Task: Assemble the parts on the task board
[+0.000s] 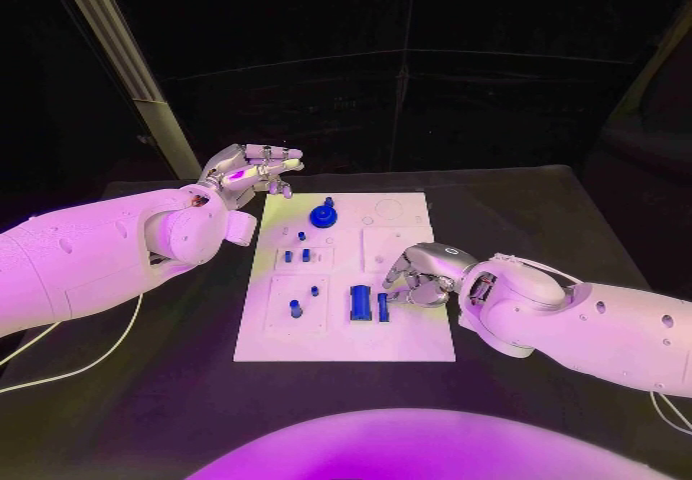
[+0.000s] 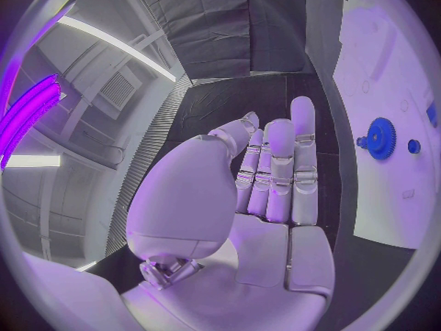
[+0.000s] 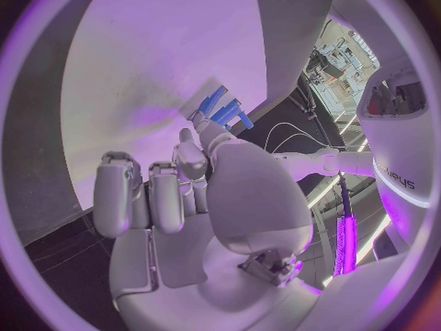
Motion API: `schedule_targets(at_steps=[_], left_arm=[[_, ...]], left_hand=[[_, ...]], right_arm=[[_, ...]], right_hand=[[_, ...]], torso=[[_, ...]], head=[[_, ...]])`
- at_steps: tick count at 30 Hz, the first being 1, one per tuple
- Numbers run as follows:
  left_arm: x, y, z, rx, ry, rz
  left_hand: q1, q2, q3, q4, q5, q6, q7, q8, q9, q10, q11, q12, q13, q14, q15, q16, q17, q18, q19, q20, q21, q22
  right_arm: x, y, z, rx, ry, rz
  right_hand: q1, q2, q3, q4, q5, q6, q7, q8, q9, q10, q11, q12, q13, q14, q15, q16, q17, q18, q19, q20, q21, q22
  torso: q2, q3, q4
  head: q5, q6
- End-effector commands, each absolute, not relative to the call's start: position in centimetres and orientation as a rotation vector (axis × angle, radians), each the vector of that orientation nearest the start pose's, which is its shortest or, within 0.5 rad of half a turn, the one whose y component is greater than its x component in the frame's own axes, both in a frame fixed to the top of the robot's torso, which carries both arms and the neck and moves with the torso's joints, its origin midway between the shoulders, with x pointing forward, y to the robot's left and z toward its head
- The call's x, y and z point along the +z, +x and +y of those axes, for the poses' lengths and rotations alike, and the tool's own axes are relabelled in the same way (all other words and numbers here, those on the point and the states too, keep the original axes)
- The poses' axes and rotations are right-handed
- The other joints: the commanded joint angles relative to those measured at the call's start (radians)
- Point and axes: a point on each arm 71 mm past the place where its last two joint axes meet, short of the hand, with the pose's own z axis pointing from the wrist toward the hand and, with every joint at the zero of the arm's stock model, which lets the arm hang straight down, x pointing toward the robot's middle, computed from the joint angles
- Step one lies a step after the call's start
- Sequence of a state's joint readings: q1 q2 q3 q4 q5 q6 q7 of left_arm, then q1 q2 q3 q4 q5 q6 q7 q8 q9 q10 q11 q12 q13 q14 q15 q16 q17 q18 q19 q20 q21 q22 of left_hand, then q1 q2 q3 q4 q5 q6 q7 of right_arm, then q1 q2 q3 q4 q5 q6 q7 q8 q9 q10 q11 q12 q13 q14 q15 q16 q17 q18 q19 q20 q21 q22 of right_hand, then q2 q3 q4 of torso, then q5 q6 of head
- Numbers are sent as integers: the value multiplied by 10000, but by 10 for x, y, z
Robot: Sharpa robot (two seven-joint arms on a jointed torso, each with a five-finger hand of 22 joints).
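Your right hand (image 1: 418,278) sat low over the task board (image 1: 346,345), fingers curled down just beside the two upright blue bars (image 1: 369,303), and from the head view I couldn't tell whether it had hold of anything; the right wrist view showed its fingers (image 3: 117,191) bent in, with blue pieces past the fingertips. Your left hand (image 1: 253,170) hovered off the board's far left corner, fingers together and held straight, nothing in it. The blue gear (image 1: 323,214) stood near the far end of the board, small blue pegs (image 1: 296,256) behind the bars toward the middle, and two more blue pieces (image 1: 296,309) sat in the recess to the left of the bars. The risk I saw: that right hand was so close to the bars that a sideways nudge could have tipped them or dragged the board along the table (image 1: 173,390).
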State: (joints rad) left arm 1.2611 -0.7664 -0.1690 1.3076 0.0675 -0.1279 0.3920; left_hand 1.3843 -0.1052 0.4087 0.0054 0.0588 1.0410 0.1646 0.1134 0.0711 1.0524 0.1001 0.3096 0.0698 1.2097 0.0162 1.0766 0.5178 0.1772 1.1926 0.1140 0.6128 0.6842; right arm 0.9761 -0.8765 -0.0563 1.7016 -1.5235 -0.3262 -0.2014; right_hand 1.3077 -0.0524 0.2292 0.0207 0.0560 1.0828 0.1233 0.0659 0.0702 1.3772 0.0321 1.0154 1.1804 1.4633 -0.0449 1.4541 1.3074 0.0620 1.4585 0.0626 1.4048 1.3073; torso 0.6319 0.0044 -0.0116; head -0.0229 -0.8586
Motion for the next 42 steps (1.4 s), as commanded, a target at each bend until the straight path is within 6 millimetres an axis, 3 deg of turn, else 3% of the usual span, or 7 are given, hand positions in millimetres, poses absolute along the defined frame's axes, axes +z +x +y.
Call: schedule_targets(at_steps=[1,22,42], left_arm=[[-204,520,230,-15577,-11385,15051],[-205,520,229,-15591,-11384,15061],[-205,520,230,-15588,-11387,15058]], left_hand=[[-8,-14,71,-11,43,-53,47,57,-9,-62,8,67,-15,-58,-5,-56,-21,56,-38,2,-57,-17],[-8,-14,71,-11,43,-53,47,57,-9,-62,8,67,-15,-58,-5,-56,-21,56,-38,2,-57,-17],[15,3,111,-35,46,-58,48,63,-9,-71,9,78,-16,-65,-5,-53,-29,56,-40,1,-58,-15]], right_arm=[[-266,396,-168,7488,-1226,18418],[-267,395,-166,7606,-974,18647],[-272,399,-160,7018,-1091,18932]], right_hand=[[-92,42,-8,50,-13,67,-36,36,-10,22,-20,51,5,736,18,56,973,-45,7,-1,9,124],[-183,112,-59,164,27,47,-34,24,-20,17,-17,51,-10,738,16,58,977,-43,6,-5,2,114],[-121,107,-93,150,18,143,-79,69,-4,31,-51,94,7,738,-3,58,978,-44,12,-15,5,121]], torso=[[2,4,-5],[7,-14,7],[4,-1,0]], head=[[6,15],[-10,15],[-2,-12]])
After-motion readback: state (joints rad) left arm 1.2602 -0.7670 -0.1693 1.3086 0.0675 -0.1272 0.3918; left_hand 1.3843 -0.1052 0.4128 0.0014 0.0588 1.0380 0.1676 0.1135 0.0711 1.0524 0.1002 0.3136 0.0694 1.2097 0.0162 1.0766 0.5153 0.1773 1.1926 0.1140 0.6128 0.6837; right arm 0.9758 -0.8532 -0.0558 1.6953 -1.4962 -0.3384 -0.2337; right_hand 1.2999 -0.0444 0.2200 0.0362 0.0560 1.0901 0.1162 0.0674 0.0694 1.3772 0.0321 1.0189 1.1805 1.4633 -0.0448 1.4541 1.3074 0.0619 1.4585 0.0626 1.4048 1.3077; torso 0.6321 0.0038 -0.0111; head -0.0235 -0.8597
